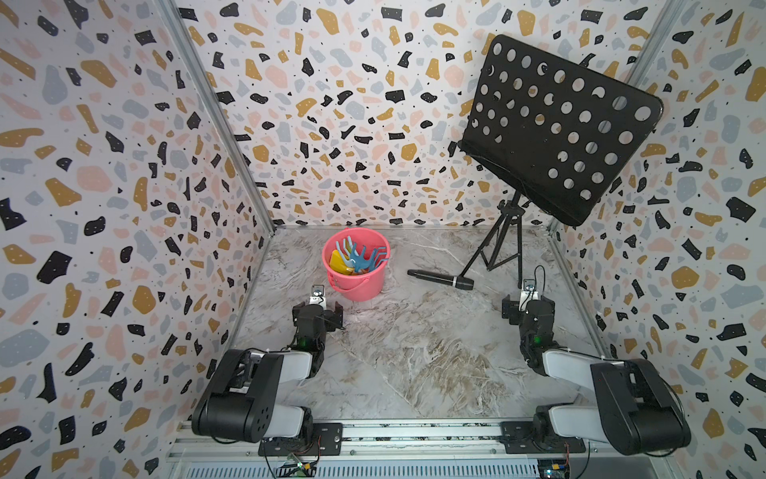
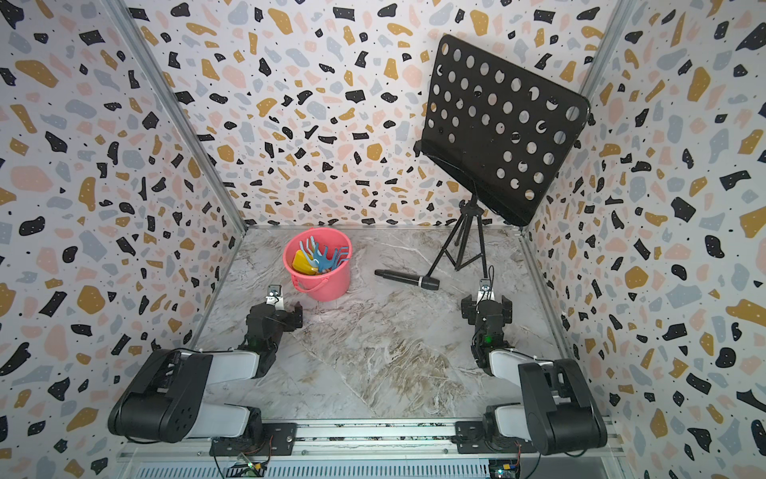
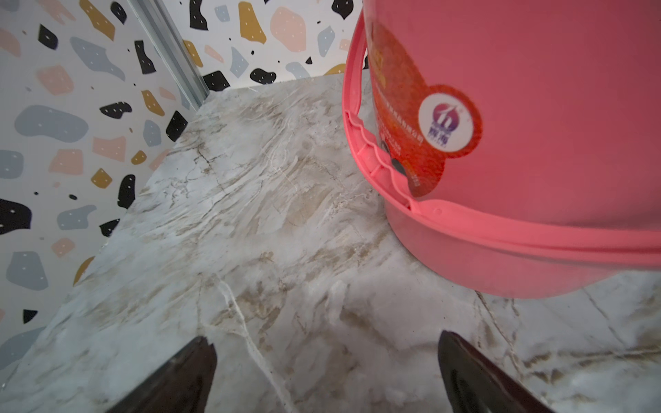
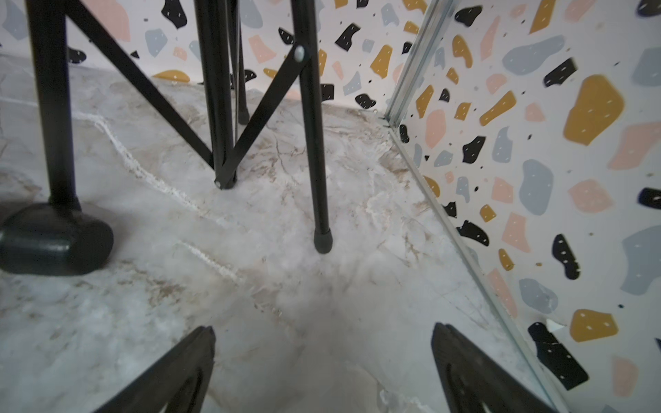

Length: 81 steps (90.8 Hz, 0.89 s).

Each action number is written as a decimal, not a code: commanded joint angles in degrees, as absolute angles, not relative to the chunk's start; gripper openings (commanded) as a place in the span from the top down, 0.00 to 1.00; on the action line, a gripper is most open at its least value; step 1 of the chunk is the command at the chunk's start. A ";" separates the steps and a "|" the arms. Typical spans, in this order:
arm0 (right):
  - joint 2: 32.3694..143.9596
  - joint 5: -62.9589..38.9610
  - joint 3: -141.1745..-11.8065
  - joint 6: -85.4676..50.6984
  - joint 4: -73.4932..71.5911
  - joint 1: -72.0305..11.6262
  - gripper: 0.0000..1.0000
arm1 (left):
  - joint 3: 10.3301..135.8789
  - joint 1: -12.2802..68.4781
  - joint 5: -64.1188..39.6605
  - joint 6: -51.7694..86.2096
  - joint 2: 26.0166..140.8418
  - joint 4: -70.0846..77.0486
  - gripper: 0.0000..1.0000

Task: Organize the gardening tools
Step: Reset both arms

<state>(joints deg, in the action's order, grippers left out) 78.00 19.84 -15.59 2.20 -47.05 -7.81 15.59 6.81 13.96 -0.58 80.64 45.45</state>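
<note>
In both top views the gardening tools (image 1: 355,258) stood bunched inside the pink bucket (image 1: 359,290). The bucket sat upright on the marble tabletop (image 1: 414,356), toward the back wall on the left arm's side. A yellow shovel (image 1: 337,262) and blue forks (image 1: 361,261) showed within the rim; I could not tell every tool apart (they overlapped too much). No tool lay loose on the marble. Only a black microphone (image 1: 440,279) lay on its side, near the foot of a music stand (image 1: 555,128). The left gripper (image 1: 318,310) sat low just in front of the bucket, apart from it. The right gripper (image 1: 527,307) sat near the stand's legs, and both arms were folded back toward their bases.

From the left wrist, the two fingers (image 3: 186,375) were spread wide with bare marble between them, holding nothing. The bucket's wall and its lowered handle (image 3: 500,227) filled the upper right of the view.

From the right wrist, the fingers (image 4: 179,372) were likewise spread and empty. They faced the stand's tripod legs (image 4: 314,161) and one end of the microphone.

Judging by this, the sorting looked finished: the tools were gathered in the bucket, with nothing visible left to collect
</note>
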 commanded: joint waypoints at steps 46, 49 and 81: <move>86.36 16.44 -18.22 -1.81 -53.90 -2.82 0.00 | 18.28 5.98 13.71 0.79 80.32 46.28 0.00; 86.57 16.36 -18.12 -1.58 -54.51 -2.81 0.00 | 18.28 6.02 13.71 0.79 80.33 46.29 0.00; 86.39 16.44 -18.19 -1.74 -53.90 -2.82 0.00 | 18.12 6.02 13.60 0.70 80.39 46.94 0.01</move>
